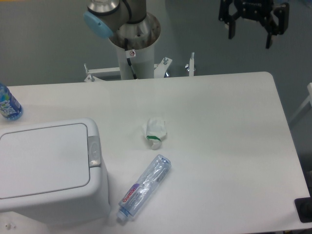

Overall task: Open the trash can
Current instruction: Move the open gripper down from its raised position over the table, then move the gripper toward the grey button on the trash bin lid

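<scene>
Latch (94,151) on the closed trash can (46,168) is found toward eight o'clock, well apart from the raised, released, empty gripper (251,24) across the bench (219,136).

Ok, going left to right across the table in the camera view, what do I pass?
Blue bottle at the left edge → trash can, lid shut → clear bottle lying on its side → crumpled white wrapper. The claw hangs open, far right, beyond the table.

We see a white trash can (46,170) with a grey latch (94,151) on a white surface (224,146). The end effector (251,30) is black. Well below-left of it lie a clear bottle (144,186) with a red-lettered label and a white crumpled wrapper (155,131) edged green. Far left stands a blue bottle (8,103).
</scene>
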`<state>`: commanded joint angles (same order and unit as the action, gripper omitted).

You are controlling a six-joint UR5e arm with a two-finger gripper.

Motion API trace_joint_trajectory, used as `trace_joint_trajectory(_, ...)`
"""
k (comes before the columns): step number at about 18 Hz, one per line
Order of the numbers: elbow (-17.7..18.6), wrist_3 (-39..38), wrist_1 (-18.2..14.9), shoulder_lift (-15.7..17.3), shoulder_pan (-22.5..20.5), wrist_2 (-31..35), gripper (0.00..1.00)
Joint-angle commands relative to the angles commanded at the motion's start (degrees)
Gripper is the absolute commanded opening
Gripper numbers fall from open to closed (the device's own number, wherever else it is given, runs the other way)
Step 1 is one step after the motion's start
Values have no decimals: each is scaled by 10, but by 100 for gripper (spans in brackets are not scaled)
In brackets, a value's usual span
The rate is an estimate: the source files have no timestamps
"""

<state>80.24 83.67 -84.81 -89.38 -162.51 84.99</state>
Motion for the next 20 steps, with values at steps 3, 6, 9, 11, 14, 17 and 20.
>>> trace_joint_trajectory(3, -1, -12, 2, -1, 2, -11, 100)
trace_joint_trajectory(6, -1, -16, 15, -14, 8, -15, 100)
trace_joint_trajectory(9, 0, -94, 40, -27, 27, -39, 100)
trace_joint_trajectory(11, 3, -180, 54, -33, 51, -45, 100)
trace_joint_trajectory(14, 4, -314, 66, -51, 96, -47, 100)
trace_joint_trajectory(17, 2, -450, 93, -77, 158, -48, 100)
trace_joint_trajectory(20, 3, -577, 127, -98, 195, -83, 100)
